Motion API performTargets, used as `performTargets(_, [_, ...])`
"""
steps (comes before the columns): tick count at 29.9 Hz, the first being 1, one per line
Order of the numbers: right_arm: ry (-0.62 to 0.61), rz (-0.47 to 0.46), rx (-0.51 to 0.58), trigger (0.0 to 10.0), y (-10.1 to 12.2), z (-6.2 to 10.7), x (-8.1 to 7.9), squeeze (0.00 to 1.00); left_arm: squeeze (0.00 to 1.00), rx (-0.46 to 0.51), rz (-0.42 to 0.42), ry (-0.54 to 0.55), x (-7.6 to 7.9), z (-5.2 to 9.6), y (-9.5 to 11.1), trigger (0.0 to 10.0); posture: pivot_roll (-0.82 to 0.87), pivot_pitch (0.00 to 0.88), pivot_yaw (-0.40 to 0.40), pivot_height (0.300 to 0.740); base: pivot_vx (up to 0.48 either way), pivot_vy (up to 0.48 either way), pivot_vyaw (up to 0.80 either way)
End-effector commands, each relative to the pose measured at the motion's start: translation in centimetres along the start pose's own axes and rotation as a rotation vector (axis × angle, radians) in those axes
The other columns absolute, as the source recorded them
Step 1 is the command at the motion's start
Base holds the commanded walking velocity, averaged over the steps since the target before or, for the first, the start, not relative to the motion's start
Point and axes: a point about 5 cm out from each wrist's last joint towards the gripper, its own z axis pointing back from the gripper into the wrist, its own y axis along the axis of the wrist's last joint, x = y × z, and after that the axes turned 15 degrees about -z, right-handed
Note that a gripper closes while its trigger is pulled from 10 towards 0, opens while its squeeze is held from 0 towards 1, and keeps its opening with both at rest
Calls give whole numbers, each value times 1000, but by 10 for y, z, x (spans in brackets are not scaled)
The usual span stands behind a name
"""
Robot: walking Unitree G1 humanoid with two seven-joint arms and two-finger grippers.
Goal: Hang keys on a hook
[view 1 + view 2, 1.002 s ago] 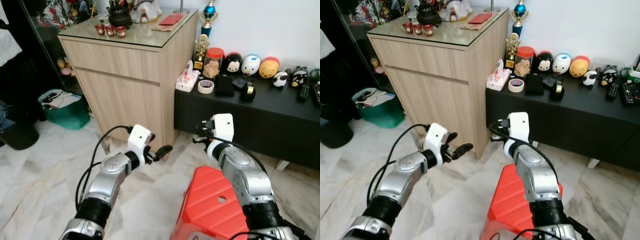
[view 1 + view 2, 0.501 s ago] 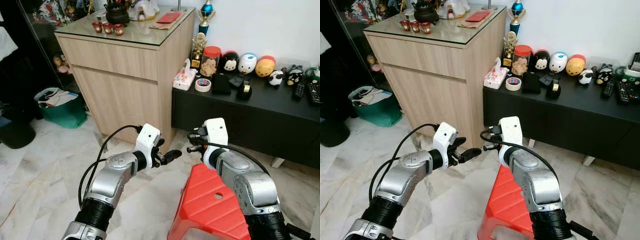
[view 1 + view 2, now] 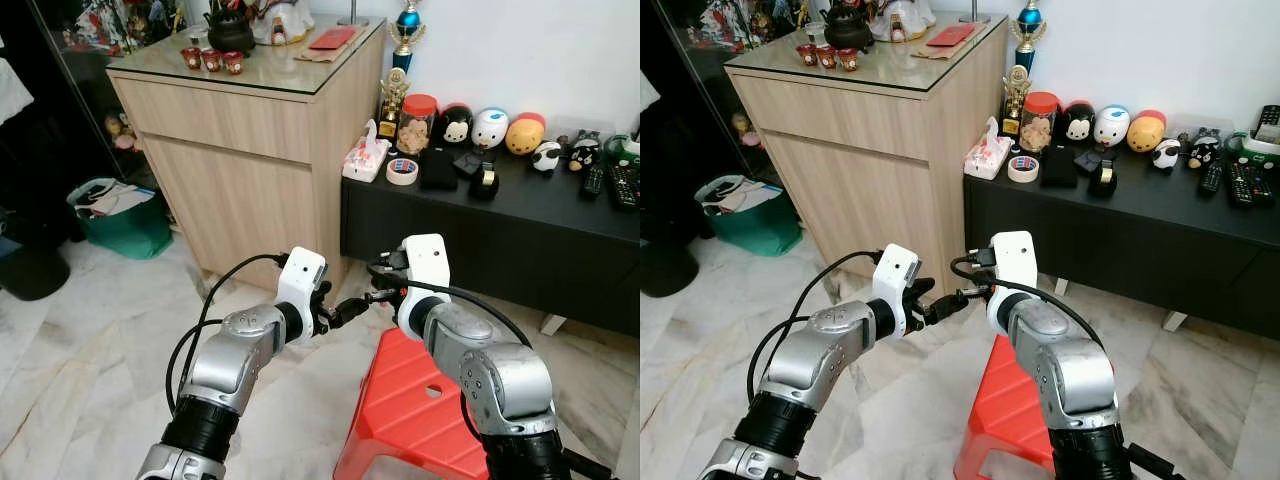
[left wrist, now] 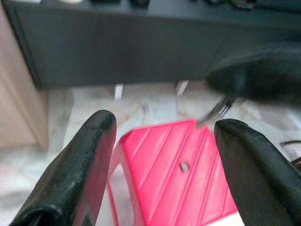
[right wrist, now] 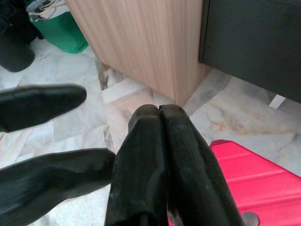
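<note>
My right gripper [image 3: 372,296] is held out over the floor above the red stool, its fingers [image 5: 159,141] pressed shut. In the left wrist view a thin metal piece, seemingly the keys [image 4: 217,110], sticks out from its blurred black tip. My left gripper [image 3: 352,306] is open and points at the right gripper's tip, almost touching it. Its two fingers [image 4: 84,165] stand wide apart either side of the metal piece. In the right wrist view the left gripper's fingers [image 5: 42,103] lie just beside the shut right fingertips.
A red plastic stool [image 3: 420,410] stands on the marble floor under my right arm. Ahead is a wooden cabinet [image 3: 250,150], and to its right a low black cabinet [image 3: 500,230] carrying figurines, tape and remotes. A green bag [image 3: 115,215] sits at far left.
My left gripper has swung right toward the right gripper's tip; the two now nearly meet. The right gripper has edged left. The camera has shifted a little.
</note>
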Motion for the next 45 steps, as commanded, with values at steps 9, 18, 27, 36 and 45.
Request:
performTargets(9, [17,1,9,10000,5,7,-5,0,0,85,-93,-88,12,3,9,10000,-49,50,4,723,0,0,0])
performTargets(18, [33,-1,16,10000,10,11,-11,0,0,104,-141,-119,19,2,6,10000,-55,51,4,723,0,0,0])
performTargets(27, [47,-19,36,10000,18,14,-17,0,0,97,-212,-99,18,3,1,10000,-59,57,3,723,0,0,0])
performTargets(36, [60,-34,31,10000,19,17,-21,0,0,215,-200,-107,22,3,12,10000,-64,59,0,723,0,0,0])
performTargets(45, [90,-78,32,10000,22,19,-28,0,0,195,-296,-127,27,1,5,10000,-66,60,-2,723,0,0,0])
